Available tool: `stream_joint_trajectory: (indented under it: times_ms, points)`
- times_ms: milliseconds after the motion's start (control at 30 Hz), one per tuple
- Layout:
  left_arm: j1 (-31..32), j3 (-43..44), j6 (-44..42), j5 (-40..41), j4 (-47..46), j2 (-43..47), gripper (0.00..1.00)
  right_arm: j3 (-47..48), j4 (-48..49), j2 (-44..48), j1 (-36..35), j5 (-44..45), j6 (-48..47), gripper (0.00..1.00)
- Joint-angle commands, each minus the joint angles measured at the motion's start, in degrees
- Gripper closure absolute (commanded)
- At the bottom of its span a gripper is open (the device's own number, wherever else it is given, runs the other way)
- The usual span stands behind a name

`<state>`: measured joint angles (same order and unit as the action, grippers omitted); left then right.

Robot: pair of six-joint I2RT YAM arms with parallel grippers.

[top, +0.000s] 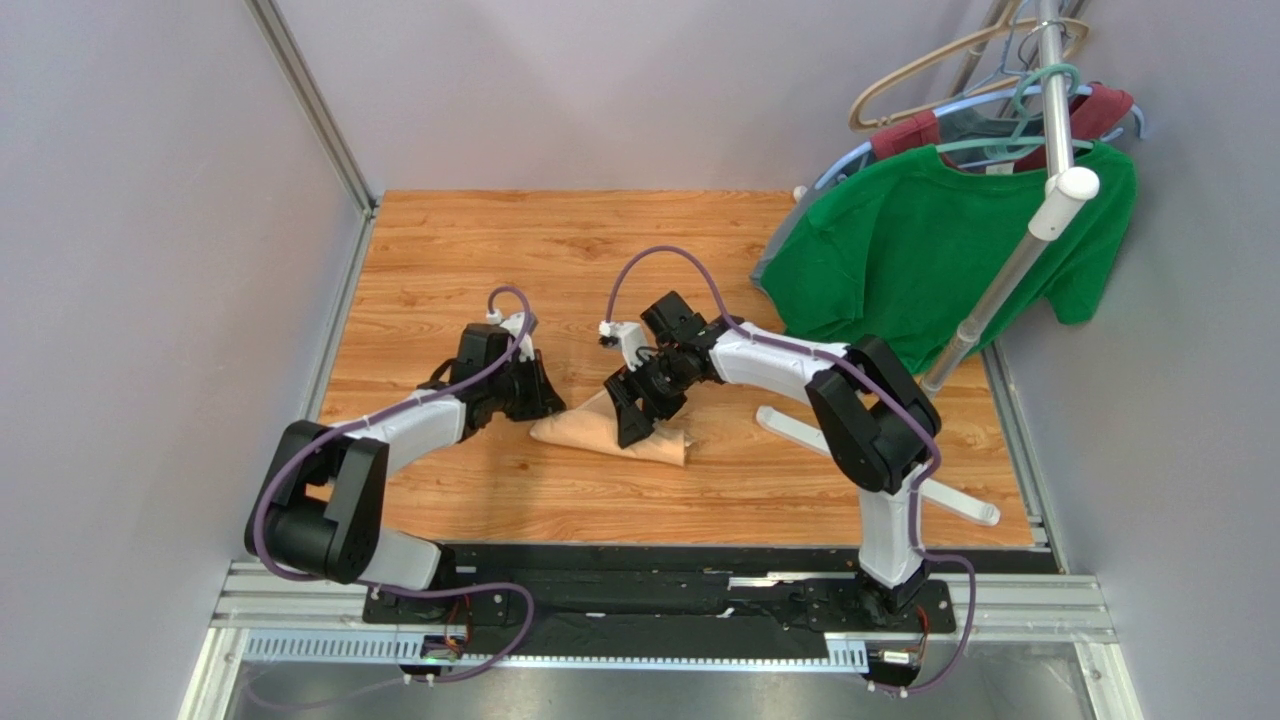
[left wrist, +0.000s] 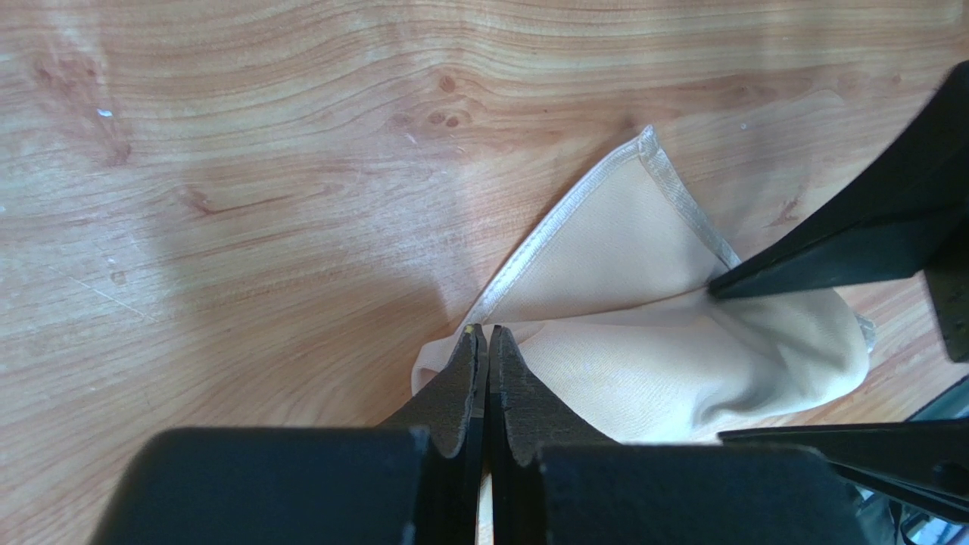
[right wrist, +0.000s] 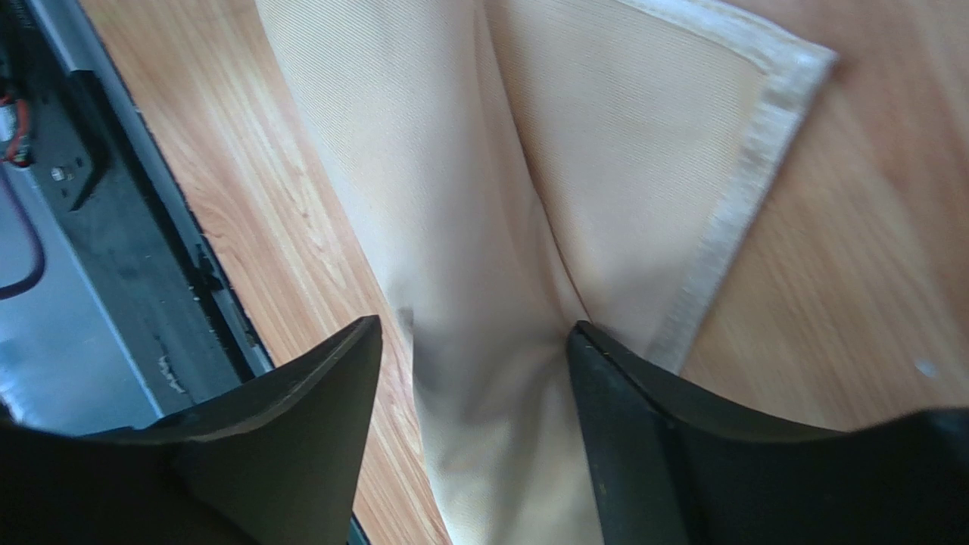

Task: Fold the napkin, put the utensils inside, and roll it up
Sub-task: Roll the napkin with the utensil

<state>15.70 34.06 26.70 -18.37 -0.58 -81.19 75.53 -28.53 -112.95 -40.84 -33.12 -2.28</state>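
Where the napkin [top: 613, 434] lay: bunched on the desk [top: 451, 255], between both hands.
Left hand [left wrist: 487, 336]: pressed together, napkin hem pinched.
Right hand [right wrist: 474, 329]: spread astride the napkin, nothing held.
Progress: fold was judged unfinished; utensils were not seen; rolling under way.

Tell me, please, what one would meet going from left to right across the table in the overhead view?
left arm → napkin → green T-shirt. The right arm is left out, since it reaches over the napkin and spans across to the shirt.
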Motion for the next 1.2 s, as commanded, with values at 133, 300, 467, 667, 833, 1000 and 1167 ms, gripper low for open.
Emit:
stream_joint_trajectory:
  times_ms: [133, 300, 467, 667, 833, 1000, 1167]
  points:
    - [-0.32, 3.64, -0.51, 0.62, 3.39, -1.96, 1.00, -2.66, 4.26, 11.60, -0.64, 10.45, -2.20, 0.26]
    - [-0.32, 3.73, -0.42, 0.53, 3.65, -2.13, 1.00, -6.79, 10.25, 15.56, -3.45, 11.93, -4.65, 0.26]
    - [-0.32, 4.34, -0.51, 0.53, 4.27, -2.66, 1.00, -9.16, 13.06, 16.44, -11.79, 19.92, -13.25, 0.27]
    - [-0.32, 4.96, -0.59, 0.53, 4.80, -3.01, 1.00, -10.84, 16.67, 13.64, -17.25, 28.28, -18.01, 0.28]
    - [-0.32, 5.40, -0.95, 0.44, 5.06, -3.36, 1.00, -11.10, 18.42, 10.91, -19.19, 32.06, -21.36, 0.29]
    - [-0.32, 5.84, -1.03, 0.44, 5.24, -3.80, 1.00, -10.93, 18.78, 8.54, -19.54, 33.04, -22.85, 0.30]
    - [-0.32, 6.10, -1.30, -0.08, 5.15, -4.33, 1.00, -11.19, 19.74, 6.86, -19.45, 36.29, -23.82, 0.31]
